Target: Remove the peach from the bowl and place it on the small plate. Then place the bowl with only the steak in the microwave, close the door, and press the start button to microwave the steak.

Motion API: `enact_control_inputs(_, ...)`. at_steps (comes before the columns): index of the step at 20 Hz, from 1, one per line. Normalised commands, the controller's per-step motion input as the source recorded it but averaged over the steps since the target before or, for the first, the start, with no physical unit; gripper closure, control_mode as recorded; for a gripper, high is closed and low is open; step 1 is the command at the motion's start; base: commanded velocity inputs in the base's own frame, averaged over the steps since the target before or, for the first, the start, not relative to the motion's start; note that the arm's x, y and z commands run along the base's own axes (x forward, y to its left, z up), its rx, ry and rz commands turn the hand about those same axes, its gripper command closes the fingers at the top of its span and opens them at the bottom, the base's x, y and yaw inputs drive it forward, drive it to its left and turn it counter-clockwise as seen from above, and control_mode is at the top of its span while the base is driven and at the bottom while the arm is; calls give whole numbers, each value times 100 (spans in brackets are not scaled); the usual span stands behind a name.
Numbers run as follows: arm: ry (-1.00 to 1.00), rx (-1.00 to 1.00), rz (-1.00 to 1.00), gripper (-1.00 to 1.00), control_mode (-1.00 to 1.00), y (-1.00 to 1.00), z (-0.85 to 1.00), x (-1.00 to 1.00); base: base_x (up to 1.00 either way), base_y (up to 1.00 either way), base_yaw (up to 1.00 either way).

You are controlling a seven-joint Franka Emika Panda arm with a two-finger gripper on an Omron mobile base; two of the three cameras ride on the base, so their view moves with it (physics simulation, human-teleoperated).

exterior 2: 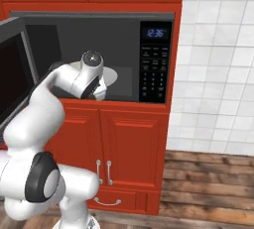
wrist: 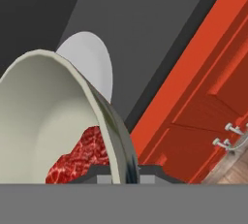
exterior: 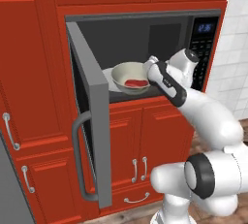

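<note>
The round cream ceramic bowl [exterior: 130, 78] sits at the centre of the left base view, just inside the open mouth of the dark grey built-in microwave [exterior: 145, 39], above its pale round turntable [wrist: 92, 65]. Inside lies only the red marbled raw steak [exterior: 136, 82]; no peach is in it, so by my reading the first step is done, though the peach and small plate cannot be checked here. In the hand view the bowl's rim runs down between the dark fingertips at the bottom edge, so the hand [exterior: 147, 69] looks clamped on the bowl's right rim. Whether the bowl already rests on the turntable or hangs just above it, I cannot tell. The grey microwave door with its curved handle [exterior: 89, 136] stands swung wide at the left of the frame. Still to do: release, withdraw, close that door, and press start on the black keypad panel [exterior 2: 155, 62], centre-right in the right base view.
</note>
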Motion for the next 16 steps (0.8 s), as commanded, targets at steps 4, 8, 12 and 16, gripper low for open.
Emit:
enact_control_inputs(4, 6, 0, 0, 100, -100, 24, -40, 78, 0, 0, 0)
enact_control_inputs(8, 10, 0, 0, 100, -100, 25, -39, 83, 0, 0, 0)
enact_control_inputs(12, 2, 0, 0, 100, -100, 14, -29, 84, 0, 0, 0)
enact_control_inputs(16, 0, 0, 0, 100, -100, 1, -18, 72, 0, 0, 0)
